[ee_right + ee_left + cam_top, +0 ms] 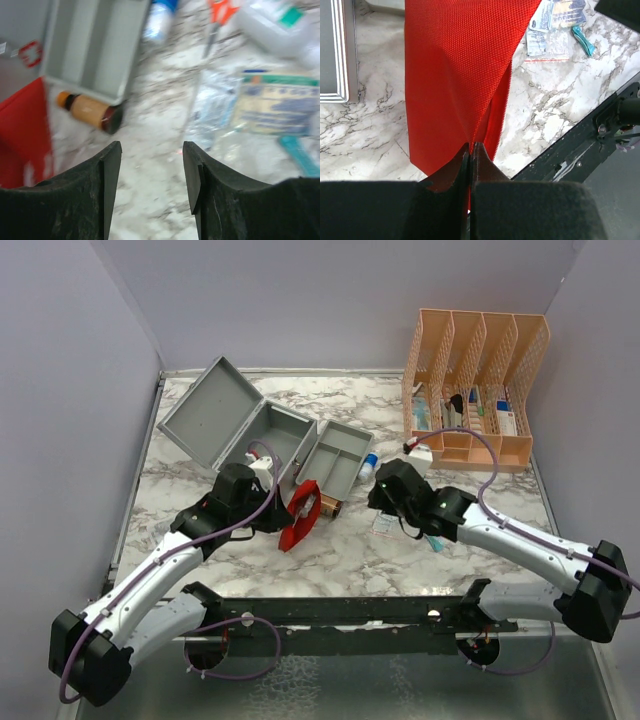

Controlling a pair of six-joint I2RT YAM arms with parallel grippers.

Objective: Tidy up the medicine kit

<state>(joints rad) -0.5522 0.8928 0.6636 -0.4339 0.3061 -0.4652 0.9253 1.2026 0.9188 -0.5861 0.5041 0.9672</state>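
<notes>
Just beyond left jaws — clenched on red pouch [300,515] — open medicine kit [212,412], right jaws released

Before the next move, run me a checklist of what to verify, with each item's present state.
1. Left gripper shut on the red pouch: ok.
2. Right gripper open, nothing between its fingers: ok.
3. Medicine kit lid open: ok.
4. Grey tray seated inside the kit: not ok, it sits outside, beside it.
5. Amber bottle stowed: not ok, it lies loose by the tray.
6. Packets stowed: not ok, loose ahead of the right gripper.
</notes>
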